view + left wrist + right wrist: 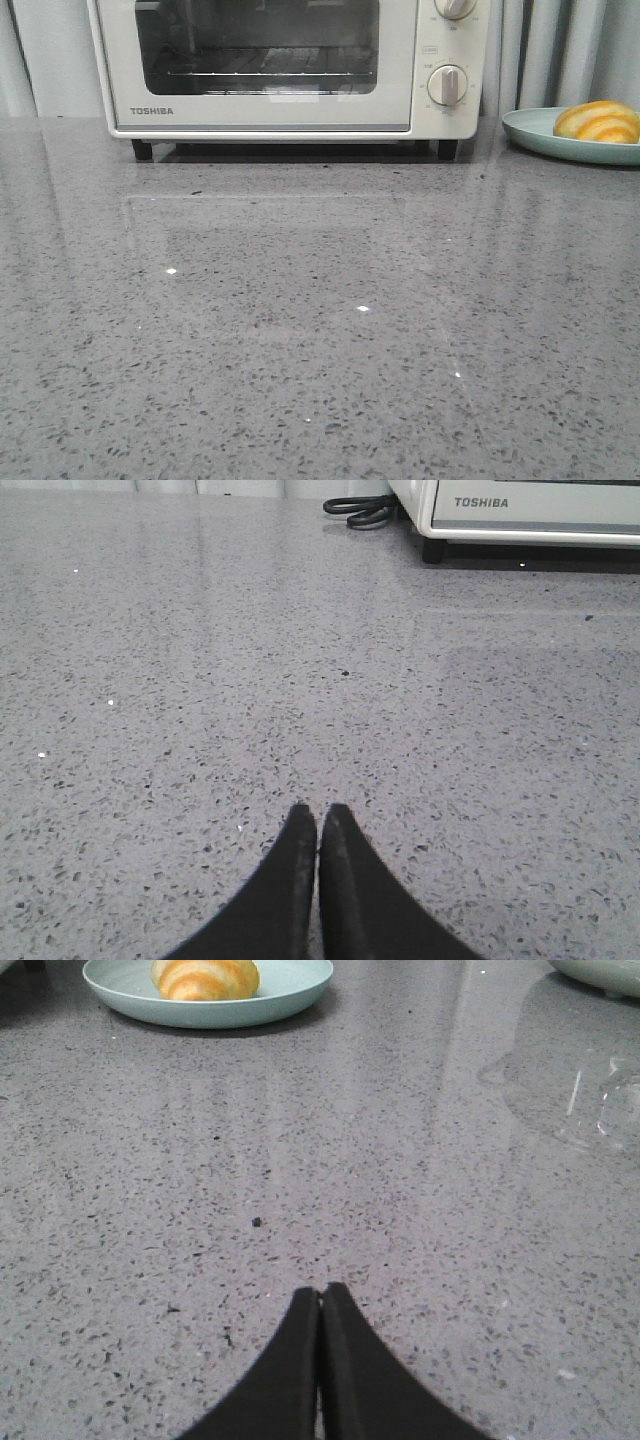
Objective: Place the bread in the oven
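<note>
The cream-white TOSHIBA oven (280, 70) stands at the back of the grey counter with its glass door closed; its lower corner also shows in the left wrist view (520, 510). The bread (597, 121), a golden striped roll, lies on a pale green plate (535, 130) at the far right; both also show in the right wrist view, bread (205, 977) on plate (290, 985). My left gripper (319, 815) is shut and empty over bare counter, well short of the oven. My right gripper (320, 1295) is shut and empty, well short of the plate. Neither gripper shows in the front view.
A black power cord (360, 510) lies coiled beside the oven's left side. A clear glass object (600, 1100) and the rim of another dish (600, 972) sit to the right of the plate. Grey curtains hang behind the counter.
</note>
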Robot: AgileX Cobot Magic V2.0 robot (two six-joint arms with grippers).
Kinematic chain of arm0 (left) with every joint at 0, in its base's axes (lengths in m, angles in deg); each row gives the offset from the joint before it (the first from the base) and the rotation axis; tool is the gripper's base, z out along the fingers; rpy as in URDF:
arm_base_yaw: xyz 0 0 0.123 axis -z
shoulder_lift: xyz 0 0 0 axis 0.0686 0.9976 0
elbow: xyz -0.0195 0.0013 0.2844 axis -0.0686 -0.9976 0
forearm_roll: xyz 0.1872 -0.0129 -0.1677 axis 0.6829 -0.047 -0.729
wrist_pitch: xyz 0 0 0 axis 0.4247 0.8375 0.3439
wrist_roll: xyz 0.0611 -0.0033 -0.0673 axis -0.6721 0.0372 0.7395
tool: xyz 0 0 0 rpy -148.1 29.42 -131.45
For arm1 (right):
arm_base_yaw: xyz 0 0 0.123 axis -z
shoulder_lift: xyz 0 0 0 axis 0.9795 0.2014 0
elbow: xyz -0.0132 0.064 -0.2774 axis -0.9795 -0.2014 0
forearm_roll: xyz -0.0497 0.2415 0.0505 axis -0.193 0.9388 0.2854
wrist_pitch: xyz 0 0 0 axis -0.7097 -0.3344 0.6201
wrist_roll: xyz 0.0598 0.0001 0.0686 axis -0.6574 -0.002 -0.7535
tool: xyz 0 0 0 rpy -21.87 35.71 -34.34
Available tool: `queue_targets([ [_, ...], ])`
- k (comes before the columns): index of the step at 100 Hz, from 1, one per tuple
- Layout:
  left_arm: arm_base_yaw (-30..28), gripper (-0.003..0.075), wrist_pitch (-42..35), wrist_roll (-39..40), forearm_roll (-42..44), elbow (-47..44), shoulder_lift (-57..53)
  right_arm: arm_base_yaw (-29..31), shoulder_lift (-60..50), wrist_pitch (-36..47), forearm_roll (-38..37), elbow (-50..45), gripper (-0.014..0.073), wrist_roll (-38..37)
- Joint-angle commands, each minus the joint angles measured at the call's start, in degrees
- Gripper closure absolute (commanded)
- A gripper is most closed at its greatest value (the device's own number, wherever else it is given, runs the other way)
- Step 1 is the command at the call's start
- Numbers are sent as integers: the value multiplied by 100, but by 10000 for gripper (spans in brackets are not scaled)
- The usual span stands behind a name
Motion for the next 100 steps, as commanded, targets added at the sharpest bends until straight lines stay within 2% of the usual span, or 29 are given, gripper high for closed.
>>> queue_targets([
  [1,-22,741,-439,0,-49,-133,-151,-6,-120,86,-55,-140,650,-8],
  [75,-22,741,-478,0,-38,-133,-151,-6,-120,115,-77,-140,650,-8],
  [88,-22,741,-911,0,-38,-133,-151,-6,-120,835,-633,-140,650,-8],
  [95,-22,741,-1430,0,-420,-133,-151,-6,-120,1505,-575,-140,650,-8],
  [100,-22,741,-1850,0,-804,-123,-151,-6,-120,2039,-106,-140,650,-8],
])
